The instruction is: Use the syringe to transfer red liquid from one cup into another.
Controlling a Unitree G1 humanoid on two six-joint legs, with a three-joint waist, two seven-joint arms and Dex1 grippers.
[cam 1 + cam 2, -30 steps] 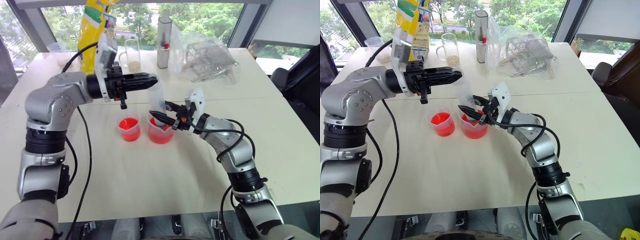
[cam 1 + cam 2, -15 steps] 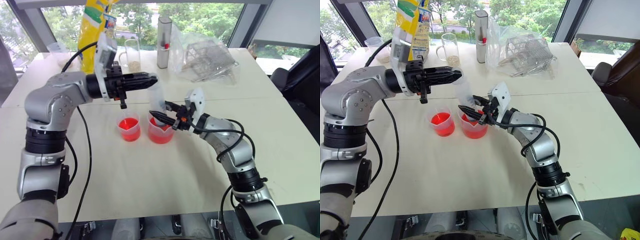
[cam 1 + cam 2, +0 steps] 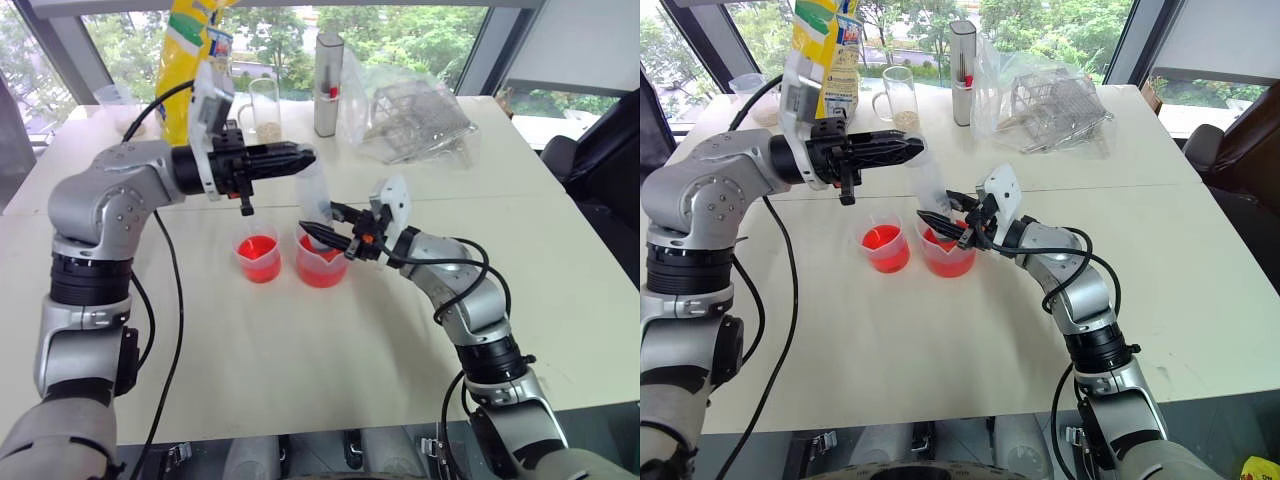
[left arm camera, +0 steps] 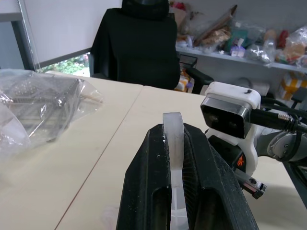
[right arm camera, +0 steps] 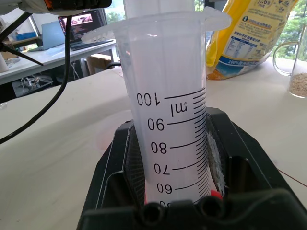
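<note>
Right end effector clamped on syringe barrel above spouted beaker, left end effector pinching plunger top

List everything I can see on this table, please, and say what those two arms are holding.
syringe: one, clear, upright over the spouted beaker, held by both tools
spouted beaker: one, clear with red liquid, table middle
smaller cup: one, clear with red liquid, beside the beaker on the robot's left
yellow bag: one, far edge by the window
glass mug: one, clear, pale grains inside, next to the bag
grey cylinder: one, tall, far side
plastic bag with wire basket: one, clear, far right
table: one, cream
left tool: black, shut on the syringe's plunger top
right tool: black, shut on the syringe's barrel
</note>
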